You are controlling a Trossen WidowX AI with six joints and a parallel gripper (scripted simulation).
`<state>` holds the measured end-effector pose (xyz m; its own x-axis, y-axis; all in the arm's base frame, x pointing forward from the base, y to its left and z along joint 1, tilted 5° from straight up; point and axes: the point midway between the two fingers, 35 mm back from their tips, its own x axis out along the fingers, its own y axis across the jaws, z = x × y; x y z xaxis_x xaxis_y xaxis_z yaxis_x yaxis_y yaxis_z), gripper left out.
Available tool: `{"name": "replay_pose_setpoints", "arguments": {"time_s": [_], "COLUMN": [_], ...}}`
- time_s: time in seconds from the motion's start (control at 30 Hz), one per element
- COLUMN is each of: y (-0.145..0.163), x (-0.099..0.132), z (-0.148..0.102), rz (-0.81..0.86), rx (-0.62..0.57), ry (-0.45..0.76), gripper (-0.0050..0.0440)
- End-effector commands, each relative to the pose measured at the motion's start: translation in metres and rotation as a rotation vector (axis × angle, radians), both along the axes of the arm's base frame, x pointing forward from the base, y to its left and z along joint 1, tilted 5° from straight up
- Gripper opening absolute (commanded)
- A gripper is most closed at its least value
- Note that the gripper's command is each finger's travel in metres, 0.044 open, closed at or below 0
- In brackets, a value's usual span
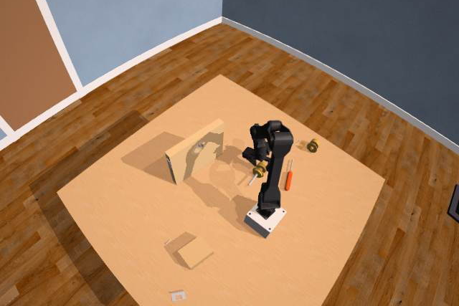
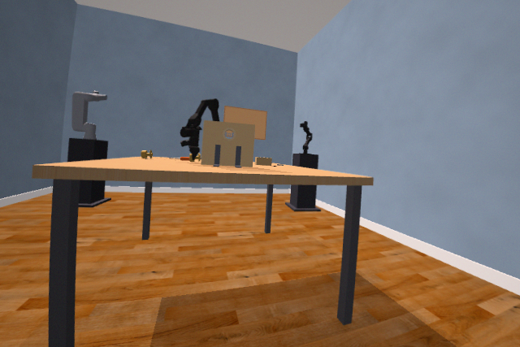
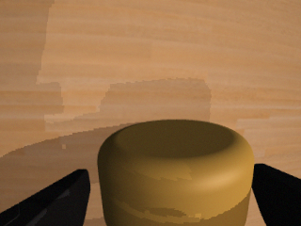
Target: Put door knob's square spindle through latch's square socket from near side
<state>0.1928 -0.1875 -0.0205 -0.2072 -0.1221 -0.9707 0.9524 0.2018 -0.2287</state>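
The brass door knob (image 1: 261, 168) lies on the table with its silver square spindle (image 1: 252, 179) pointing toward the table's front left. In the wrist view the knob's head (image 3: 176, 188) fills the lower middle. My gripper (image 1: 259, 163) is down over the knob. Its two black fingers stand on either side of the head (image 3: 172, 214), open, with a thin gap at the left finger. The upright wood panel (image 1: 196, 150) stands to the left of the arm. The latch socket (image 1: 198, 147) sits in its robot-facing side. In the exterior view the knob shows just left of the panel.
A second brass knob (image 1: 313, 145) lies behind the arm on the right. An orange screwdriver (image 1: 288, 180) lies just right of the arm. A small wood block (image 1: 194, 252) and a small white plate (image 1: 178, 295) lie near the table's front edge.
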Motion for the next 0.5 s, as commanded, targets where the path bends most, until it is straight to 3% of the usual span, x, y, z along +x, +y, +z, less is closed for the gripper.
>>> {"name": "replay_pose_setpoints", "arguments": {"time_s": [0.0,0.37,0.47], "y": [-0.0010,-0.0010,-0.0006], "x": [-0.0006,-0.0006,-0.0008], "z": [-0.0005,-0.0005,0.0038], "rz": [0.003,0.003,0.003], "rx": [-0.005,-0.005,-0.005], "ry": [0.004,0.004,0.004], "gripper": [0.0311,0.0251,0.0179]}}
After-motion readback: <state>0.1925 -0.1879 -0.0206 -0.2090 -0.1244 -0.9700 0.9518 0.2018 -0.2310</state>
